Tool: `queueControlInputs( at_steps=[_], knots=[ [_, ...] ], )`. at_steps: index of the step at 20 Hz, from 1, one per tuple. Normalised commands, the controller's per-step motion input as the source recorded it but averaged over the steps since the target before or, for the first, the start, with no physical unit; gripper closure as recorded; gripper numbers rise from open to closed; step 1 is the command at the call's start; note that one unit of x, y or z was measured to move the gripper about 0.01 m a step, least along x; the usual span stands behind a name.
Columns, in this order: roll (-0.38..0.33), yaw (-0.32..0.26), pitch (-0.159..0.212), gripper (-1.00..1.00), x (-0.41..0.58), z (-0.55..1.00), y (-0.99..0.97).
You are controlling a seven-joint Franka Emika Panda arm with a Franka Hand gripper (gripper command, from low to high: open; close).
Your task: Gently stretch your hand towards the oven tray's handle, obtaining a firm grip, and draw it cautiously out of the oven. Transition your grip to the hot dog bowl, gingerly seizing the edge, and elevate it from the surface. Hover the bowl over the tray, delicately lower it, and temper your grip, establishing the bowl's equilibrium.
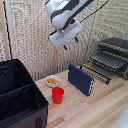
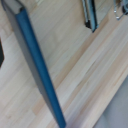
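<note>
The exterior view is read from its left to its right. At the far left a large black fabric bin is seen, standing on the light wooden plank surface. Just to its right the small round white hot dog bowl with yellow-orange food rests on the wood, with a red plastic cup close in front of it. Next a dark blue book-like slab is propped on its edge. Above it the white hand hangs high in the air; its blue-tipped fingers are set apart and nothing is held between them. At the far right the boxy dark oven is found, and the grey wire oven tray appears to be already drawn out in front of it, though the handle cannot be made out.

In the wrist view mostly the blue slab's long edge and bare planks are shown; one dark fingertip is seen, and the bowl is not in view.

The bowl step is judged to be not yet done. The hand should be carried towards the exterior view's left, past the slab, and lowered so that only the bowl's rim is pinched. The red cup should be kept clear of, and the bowl should be lifted level so that the food is not spilled.
</note>
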Motion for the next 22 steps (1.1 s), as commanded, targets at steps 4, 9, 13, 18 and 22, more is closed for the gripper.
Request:
queueControlInputs(
  at_steps=[4, 9, 13, 18, 22],
  knots=[
    [0.129, -0.150, 0.008, -1.00, 0.266, -0.34, 0.38],
    [0.146, -0.147, 0.014, -1.00, 0.259, -0.32, 0.39],
    [0.163, -0.140, 0.017, -1.00, 0.196, -0.24, 0.45],
    [0.184, -0.146, 0.035, -1.00, 0.083, -0.19, 0.36],
    [0.041, -0.112, 0.081, -1.00, -0.145, -0.14, 0.02]
  ],
)
